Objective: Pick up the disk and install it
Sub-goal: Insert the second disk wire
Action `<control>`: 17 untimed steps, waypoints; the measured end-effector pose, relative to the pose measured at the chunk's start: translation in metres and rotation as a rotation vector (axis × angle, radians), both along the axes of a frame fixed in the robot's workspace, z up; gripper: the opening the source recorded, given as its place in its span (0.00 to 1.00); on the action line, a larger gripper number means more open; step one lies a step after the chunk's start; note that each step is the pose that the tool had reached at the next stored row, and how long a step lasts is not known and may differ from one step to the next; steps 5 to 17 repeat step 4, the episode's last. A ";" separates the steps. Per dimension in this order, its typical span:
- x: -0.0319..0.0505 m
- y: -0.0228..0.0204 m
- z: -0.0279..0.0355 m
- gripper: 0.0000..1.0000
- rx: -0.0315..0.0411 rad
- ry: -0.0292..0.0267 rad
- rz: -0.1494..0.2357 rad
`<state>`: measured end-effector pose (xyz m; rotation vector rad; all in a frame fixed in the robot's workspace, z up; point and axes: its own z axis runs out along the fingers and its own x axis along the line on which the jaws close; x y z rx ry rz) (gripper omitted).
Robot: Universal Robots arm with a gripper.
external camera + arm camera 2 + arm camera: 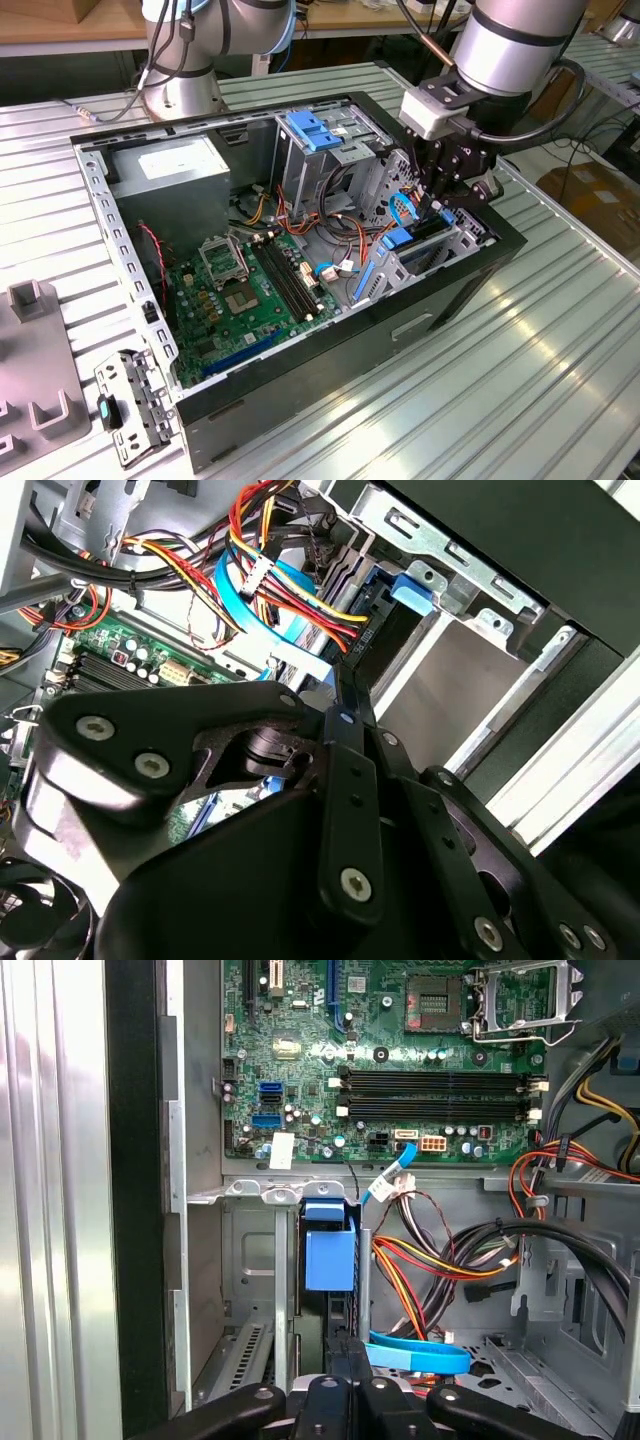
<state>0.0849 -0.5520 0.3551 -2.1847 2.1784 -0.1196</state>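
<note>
- Disk (328,1260) stands on edge in a bay slot of the open computer case (440,300), its bright blue carrier tab facing up toward the motherboard (400,1060) in the first wrist view
- Gripper (445,200) hangs directly over that bay; whether its fingers clamp the disk's edge I cannot tell
- Handling guess: rigid, moderately heavy, shock-sensitive, with smooth metal faces likely to slip
- Best hold looks to be across the two flat faces, clear of the flexible blue tabs and the nearby blue cable (420,1353)
</note>
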 end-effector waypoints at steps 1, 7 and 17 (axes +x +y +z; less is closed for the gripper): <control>0.0000 0.0000 0.0001 0.11 0.0000 0.0000 0.000; 0.0000 0.0000 0.0003 0.11 0.0000 0.0000 0.000; 0.0000 0.0000 0.0003 0.11 0.0000 0.0000 0.000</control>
